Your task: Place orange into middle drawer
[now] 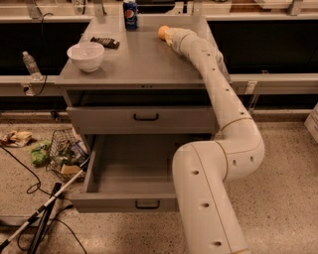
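The orange (162,32) sits at the back of the grey cabinet top (139,62), right of centre. My gripper (170,36) is at the end of the long white arm (218,94) and lies right against the orange's right side, low over the top. The gripper partly hides the orange. Below the closed upper drawer (144,119), a drawer (130,174) is pulled out and shows an empty grey inside.
A white bowl (86,55) stands at the left of the top, a dark flat packet (105,42) behind it and a blue soda can (130,9) at the back. A wire basket (63,155), litter and cables lie on the floor at left.
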Controlling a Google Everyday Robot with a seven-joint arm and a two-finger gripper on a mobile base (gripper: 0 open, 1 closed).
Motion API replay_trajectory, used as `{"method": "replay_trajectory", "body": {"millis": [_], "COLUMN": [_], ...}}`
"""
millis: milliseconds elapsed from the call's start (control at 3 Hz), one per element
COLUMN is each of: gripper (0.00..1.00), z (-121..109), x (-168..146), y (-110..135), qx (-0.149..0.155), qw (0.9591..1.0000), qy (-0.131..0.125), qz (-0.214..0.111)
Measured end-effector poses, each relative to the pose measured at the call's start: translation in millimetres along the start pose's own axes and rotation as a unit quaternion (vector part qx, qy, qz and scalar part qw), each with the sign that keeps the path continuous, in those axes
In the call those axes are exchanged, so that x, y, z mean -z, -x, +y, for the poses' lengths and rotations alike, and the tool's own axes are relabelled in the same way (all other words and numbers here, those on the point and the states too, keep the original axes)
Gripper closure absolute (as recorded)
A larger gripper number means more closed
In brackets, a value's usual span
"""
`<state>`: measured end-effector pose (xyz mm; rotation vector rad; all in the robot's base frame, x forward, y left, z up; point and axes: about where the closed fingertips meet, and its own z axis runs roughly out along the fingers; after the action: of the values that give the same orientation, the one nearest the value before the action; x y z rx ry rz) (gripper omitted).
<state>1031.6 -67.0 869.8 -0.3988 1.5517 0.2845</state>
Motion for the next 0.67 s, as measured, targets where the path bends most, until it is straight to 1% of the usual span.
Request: {"method": "replay_trajectory", "body": {"millis": [333, 667], "gripper": [1.0, 1.0], "z": [4.6, 6.4], "x": [-0.8, 0.3], "y": [2.9, 6.6], "qx": [0.001, 0.006], "qw": [1.0, 0.9999], "qy": [0.006, 0.01], "qz": [-0.002, -0.003]}}
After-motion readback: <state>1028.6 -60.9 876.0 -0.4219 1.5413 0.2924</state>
